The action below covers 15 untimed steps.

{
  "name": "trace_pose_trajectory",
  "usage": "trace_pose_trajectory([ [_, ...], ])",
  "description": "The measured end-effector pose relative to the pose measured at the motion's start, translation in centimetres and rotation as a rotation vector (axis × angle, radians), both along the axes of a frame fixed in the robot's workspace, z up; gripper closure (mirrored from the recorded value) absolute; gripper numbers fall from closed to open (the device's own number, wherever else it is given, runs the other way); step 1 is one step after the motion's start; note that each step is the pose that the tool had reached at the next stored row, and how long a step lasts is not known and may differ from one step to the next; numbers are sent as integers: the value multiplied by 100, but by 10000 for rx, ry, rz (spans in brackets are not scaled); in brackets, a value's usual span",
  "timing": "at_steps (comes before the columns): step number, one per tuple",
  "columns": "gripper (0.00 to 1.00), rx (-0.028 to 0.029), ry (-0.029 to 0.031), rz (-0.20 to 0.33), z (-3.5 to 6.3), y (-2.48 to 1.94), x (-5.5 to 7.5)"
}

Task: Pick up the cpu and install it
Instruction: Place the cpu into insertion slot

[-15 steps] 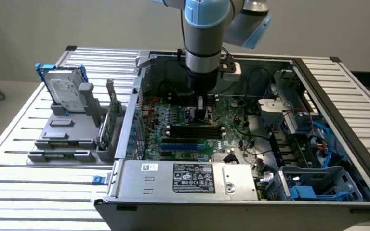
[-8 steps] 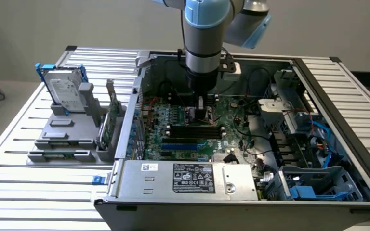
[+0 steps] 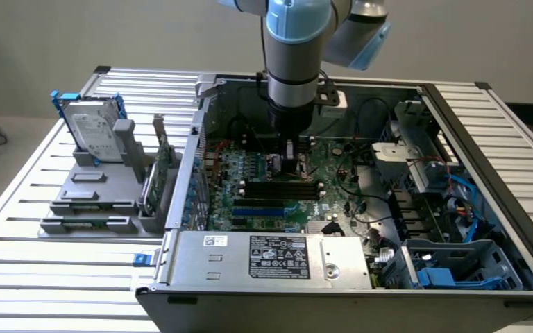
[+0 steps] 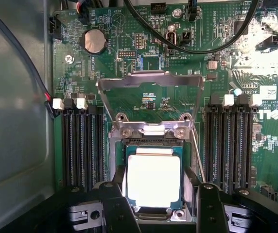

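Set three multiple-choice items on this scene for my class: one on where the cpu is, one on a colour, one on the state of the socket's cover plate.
1. Where is the cpu?
A. On the floor
B. At the socket on the motherboard, between the memory slots
C. In a person's hand

2. What colour is the motherboard?
A. Red
B. White
C. Green

3. How does the socket's cover plate stand?
A. Swung up, open
B. Shut over the cpu
C. Missing

Answers: B, its silvery top shows at the socket; C, the board is green; A, the plate stands raised beyond the cpu.
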State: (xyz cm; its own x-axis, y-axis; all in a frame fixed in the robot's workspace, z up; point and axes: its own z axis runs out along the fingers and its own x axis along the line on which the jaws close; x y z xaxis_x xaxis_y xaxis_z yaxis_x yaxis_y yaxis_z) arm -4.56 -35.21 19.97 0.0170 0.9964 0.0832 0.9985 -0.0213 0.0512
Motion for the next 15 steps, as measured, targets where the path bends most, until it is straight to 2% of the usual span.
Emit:
trace_pose_trajectory([
  [15,45,-12,-1,21,-33,17,9],
])
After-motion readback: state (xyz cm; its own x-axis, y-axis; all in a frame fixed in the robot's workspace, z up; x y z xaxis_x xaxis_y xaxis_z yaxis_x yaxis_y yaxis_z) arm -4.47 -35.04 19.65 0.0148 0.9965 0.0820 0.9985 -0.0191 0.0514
